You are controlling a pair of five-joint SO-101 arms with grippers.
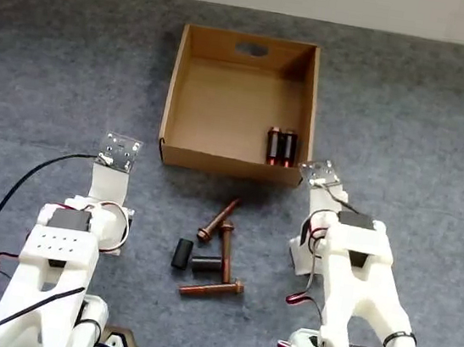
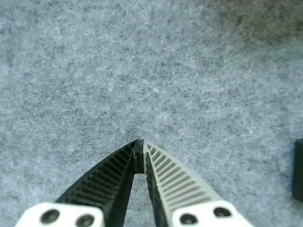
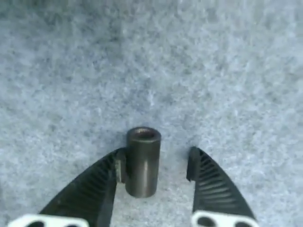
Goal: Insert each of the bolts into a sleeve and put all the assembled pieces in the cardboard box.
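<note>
**Worktop** [image 1: 66, 66]: grey carpet-like cloth, matt, with a short, rough, felted nap.
**Cardboard box** [image 1: 223, 112]: plain brown paperboard, matt and smooth on its walls and floor.
**Bolts** [image 1: 211, 289]: copper-coloured metal with a dull sheen.
**Sleeves** [image 1: 205, 265]: dark, nearly black. The sleeve [image 3: 143, 161] seen close in the right wrist view is smooth with a soft satin gloss. Whether it is metal or plastic cannot be told.
**Left fingers** [image 2: 165, 177]: moulded plastic, matt and ribbed, one black and one pale.
**Right fingers** [image 3: 92, 191]: black ribbed plastic, matt.
**Arms** [image 1: 57, 253]: white plastic shells, smooth and matt.
</note>
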